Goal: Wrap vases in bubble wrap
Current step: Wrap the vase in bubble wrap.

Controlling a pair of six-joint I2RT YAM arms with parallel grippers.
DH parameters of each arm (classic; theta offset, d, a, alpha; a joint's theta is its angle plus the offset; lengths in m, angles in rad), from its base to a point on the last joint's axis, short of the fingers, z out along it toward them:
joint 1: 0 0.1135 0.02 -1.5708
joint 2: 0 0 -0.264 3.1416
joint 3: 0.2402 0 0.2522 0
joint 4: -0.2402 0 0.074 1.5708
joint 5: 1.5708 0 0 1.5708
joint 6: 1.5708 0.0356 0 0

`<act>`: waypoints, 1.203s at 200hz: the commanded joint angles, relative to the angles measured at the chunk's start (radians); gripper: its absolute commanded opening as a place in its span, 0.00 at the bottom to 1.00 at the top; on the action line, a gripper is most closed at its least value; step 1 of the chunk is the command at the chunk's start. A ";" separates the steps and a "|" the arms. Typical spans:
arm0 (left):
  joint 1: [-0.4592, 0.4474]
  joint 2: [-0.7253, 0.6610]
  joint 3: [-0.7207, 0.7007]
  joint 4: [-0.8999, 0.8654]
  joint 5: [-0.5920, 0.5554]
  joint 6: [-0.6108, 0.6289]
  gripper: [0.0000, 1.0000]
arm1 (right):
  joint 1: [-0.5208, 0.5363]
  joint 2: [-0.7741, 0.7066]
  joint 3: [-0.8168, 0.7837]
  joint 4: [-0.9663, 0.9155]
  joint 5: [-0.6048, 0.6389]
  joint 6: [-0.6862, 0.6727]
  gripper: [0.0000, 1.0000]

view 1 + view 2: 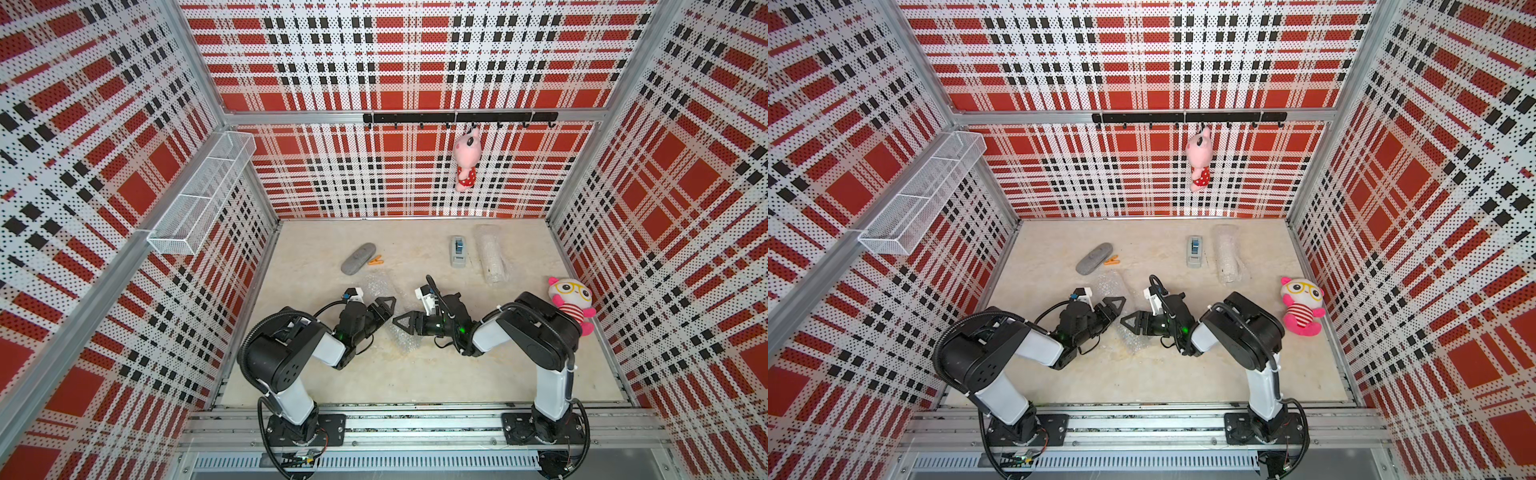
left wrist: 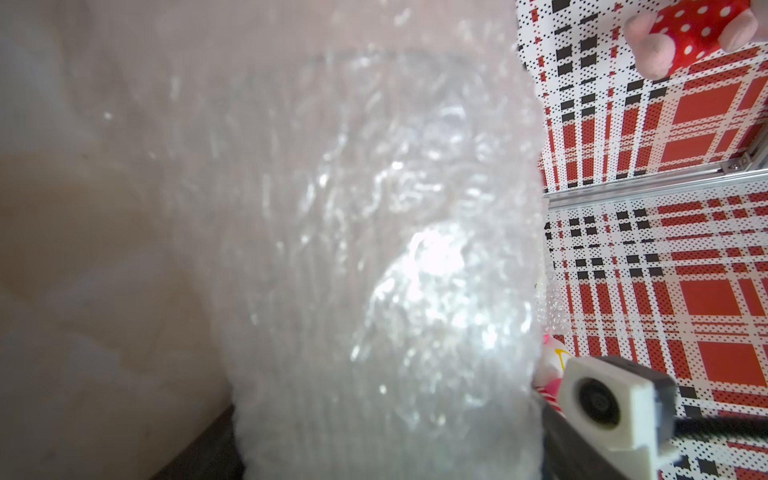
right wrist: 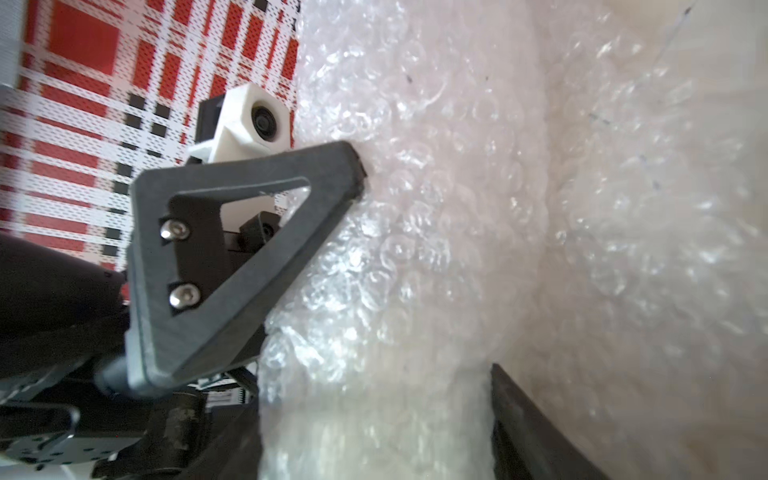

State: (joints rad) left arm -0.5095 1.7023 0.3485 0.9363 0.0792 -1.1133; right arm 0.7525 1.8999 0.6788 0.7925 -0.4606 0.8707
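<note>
A vase is being wrapped: the bubble wrap lies on the worktop between the arms, seemingly rolled round a vase, while another wrapped bundle lies well apart, beside the tape dispenser. The left claw and right claw meet the wrap from opposite sides; whether either is clamped I cannot tell. Next, probably, one claw pins the loose edge for taping.

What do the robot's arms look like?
The left arm and right arm have white links, chunky black joints, looping black cables and a small green light each. The left end effector and right end effector have black triangular fingers.
</note>
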 commanded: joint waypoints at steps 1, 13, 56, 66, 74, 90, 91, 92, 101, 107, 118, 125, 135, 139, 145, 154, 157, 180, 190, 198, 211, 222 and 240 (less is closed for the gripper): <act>0.001 0.037 -0.027 -0.166 -0.002 0.076 0.62 | 0.011 -0.128 0.030 -0.404 0.209 -0.252 0.96; 0.001 0.043 -0.019 -0.195 -0.006 0.097 0.59 | 0.011 -0.194 0.033 -0.515 0.322 -0.337 1.00; -0.004 0.076 -0.029 -0.214 -0.030 0.121 0.59 | -0.001 -0.395 0.003 -0.628 0.686 -0.544 1.00; -0.006 0.078 -0.032 -0.203 -0.033 0.121 0.59 | -0.027 -0.401 0.018 -0.624 0.702 -0.570 1.00; -0.008 0.081 -0.032 -0.195 -0.037 0.122 0.59 | -0.051 -0.390 0.043 -0.631 0.694 -0.563 1.00; -0.011 0.093 -0.032 -0.184 -0.035 0.127 0.59 | -0.112 -0.329 0.134 -0.700 0.601 -0.497 0.94; -0.011 0.094 -0.032 -0.183 -0.035 0.127 0.59 | -0.116 -0.323 0.141 -0.706 0.592 -0.492 0.93; -0.011 0.095 -0.032 -0.181 -0.035 0.127 0.59 | -0.119 -0.320 0.147 -0.713 0.584 -0.487 0.92; -0.011 0.101 -0.037 -0.166 -0.031 0.127 0.59 | -0.143 -0.270 0.211 -0.771 0.488 -0.448 0.86; -0.011 0.104 -0.041 -0.153 -0.029 0.126 0.59 | -0.154 -0.240 0.244 -0.796 0.399 -0.432 0.82; -0.013 0.105 -0.053 -0.128 -0.030 0.121 0.59 | -0.159 -0.202 0.247 -0.754 0.229 -0.411 0.77; -0.012 0.108 -0.061 -0.113 -0.030 0.117 0.59 | -0.156 -0.191 0.224 -0.699 0.161 -0.372 0.75; -0.011 0.108 -0.069 -0.099 -0.030 0.115 0.59 | -0.156 -0.190 0.175 -0.613 0.107 -0.300 0.73; -0.011 0.107 -0.071 -0.097 -0.030 0.115 0.59 | -0.156 -0.190 0.154 -0.586 0.093 -0.274 0.73; -0.012 0.105 -0.071 -0.096 -0.031 0.116 0.59 | -0.156 -0.188 0.129 -0.551 0.077 -0.239 0.73; -0.011 0.105 -0.071 -0.097 -0.030 0.119 0.59 | -0.153 -0.187 0.097 -0.514 0.059 -0.205 0.72; -0.011 0.106 -0.071 -0.097 -0.028 0.120 0.59 | -0.152 -0.185 0.088 -0.506 0.053 -0.196 0.72; -0.011 0.108 -0.073 -0.093 -0.025 0.125 0.59 | -0.124 -0.197 0.028 -0.509 0.070 -0.148 0.73; -0.012 0.106 -0.075 -0.089 -0.025 0.125 0.59 | -0.104 -0.216 0.002 -0.530 0.101 -0.130 0.75; -0.012 0.106 -0.077 -0.088 -0.025 0.126 0.59 | -0.088 -0.228 -0.021 -0.522 0.111 -0.114 0.76; -0.013 0.108 -0.077 -0.084 -0.025 0.124 0.59 | -0.067 -0.237 -0.058 -0.482 0.109 -0.078 0.77; -0.013 0.107 -0.077 -0.083 -0.027 0.124 0.59 | -0.053 -0.231 -0.077 -0.420 0.089 -0.056 0.77; -0.012 0.107 -0.078 -0.082 -0.026 0.124 0.59 | -0.044 -0.181 -0.067 -0.310 0.043 -0.026 0.75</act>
State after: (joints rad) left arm -0.5167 1.7607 0.3218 1.0492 0.0696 -1.0641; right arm 0.6914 1.6733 0.6239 0.3565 -0.3618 0.7616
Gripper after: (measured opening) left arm 0.813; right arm 0.764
